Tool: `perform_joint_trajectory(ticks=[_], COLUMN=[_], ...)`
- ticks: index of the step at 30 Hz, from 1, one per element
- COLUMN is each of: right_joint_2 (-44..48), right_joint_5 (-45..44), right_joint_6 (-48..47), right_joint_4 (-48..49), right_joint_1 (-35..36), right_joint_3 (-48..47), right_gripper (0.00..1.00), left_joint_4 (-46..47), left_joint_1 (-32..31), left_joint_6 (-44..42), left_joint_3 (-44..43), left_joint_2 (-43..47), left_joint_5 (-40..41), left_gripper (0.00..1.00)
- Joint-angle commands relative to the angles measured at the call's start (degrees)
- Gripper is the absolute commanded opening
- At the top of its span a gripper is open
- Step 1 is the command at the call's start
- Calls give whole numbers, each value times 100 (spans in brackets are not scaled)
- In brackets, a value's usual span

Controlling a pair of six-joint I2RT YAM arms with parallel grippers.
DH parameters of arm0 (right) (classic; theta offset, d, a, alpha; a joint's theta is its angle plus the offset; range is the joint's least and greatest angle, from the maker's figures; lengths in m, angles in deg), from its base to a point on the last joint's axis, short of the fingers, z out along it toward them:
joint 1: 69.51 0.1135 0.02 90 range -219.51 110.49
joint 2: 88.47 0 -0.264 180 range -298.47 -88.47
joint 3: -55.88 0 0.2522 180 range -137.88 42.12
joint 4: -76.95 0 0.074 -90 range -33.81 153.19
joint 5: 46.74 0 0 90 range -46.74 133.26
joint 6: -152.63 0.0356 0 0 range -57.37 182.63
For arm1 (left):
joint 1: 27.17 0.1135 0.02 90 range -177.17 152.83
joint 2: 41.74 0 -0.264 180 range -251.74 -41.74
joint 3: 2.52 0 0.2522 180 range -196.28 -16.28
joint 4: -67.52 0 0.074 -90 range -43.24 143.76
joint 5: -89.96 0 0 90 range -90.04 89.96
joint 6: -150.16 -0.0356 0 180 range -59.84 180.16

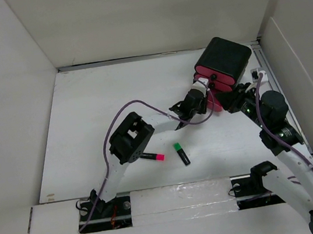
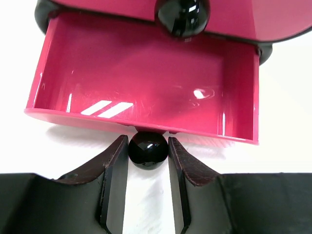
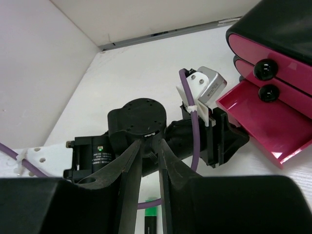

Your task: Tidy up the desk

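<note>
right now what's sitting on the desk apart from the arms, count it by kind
highlighters: 2 (pink cap, green cap)
drawer box: 1, bottom pink drawer open, left gripper closed on its knob
total: 3

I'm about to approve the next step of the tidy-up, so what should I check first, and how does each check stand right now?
1. Bottom drawer pulled out: ok.
2. Drawer interior free: ok, nothing inside.
3. Left gripper on the knob: ok, fingers press both sides.
4. Pink highlighter and green highlighter stowed: not ok, both lie on the desk.
5. Right gripper free: ok, fingers slightly apart, holding nothing.
</note>
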Motion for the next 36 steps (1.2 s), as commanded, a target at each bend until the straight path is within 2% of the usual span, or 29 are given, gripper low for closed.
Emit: perform_joint_trajectory(ticks=[1,11,20,21,22,23,24,25,26,29,32,34,36], right_joint_2=[109,232,302,302,302,311,311,311,320,346,381,372,337], right_joint_5=[-48,-110,-145,-136,-136,-127,-127,-127,-136,-127,-83,-30,-13], right_joint_6=[-28,-54,-107,-116,-107,-133,-151,-177,-186,-257,-265,-265,-292], right_joint_4=[315,156,42,33,16,-36,-37,-107,-142,-283,-309,-309,-327], right_joint_1=[53,53,53,53,53,53,53,53,53,53,53,53,53], right_joint_3=[13,48,83,92,83,75,66,57,66,127,319,417,566], right_gripper=[25,26,26,26,27,33,34,39,41,47,48,48,44], left_joint_4=[147,270,270,200,165,103,103,85,59,-55,-108,-117,-117], left_joint_1=[-11,-170,-170,-170,-170,-170,-170,-170,-170,-170,-170,-170,-170], left_joint_6=[-57,-48,31,22,22,31,31,31,48,92,128,171,207], left_joint_3=[283,1117,1409,1374,1330,1268,1268,1259,1259,1276,1399,1487,1610], left_joint_2=[543,1017,1167,1159,1141,1124,1123,1149,1158,1281,1544,1807,1993], left_joint_5=[303,557,698,724,733,768,769,777,786,821,883,953,1032], left_gripper=[0,0,1,12,18,34,35,40,53,71,80,83,83])
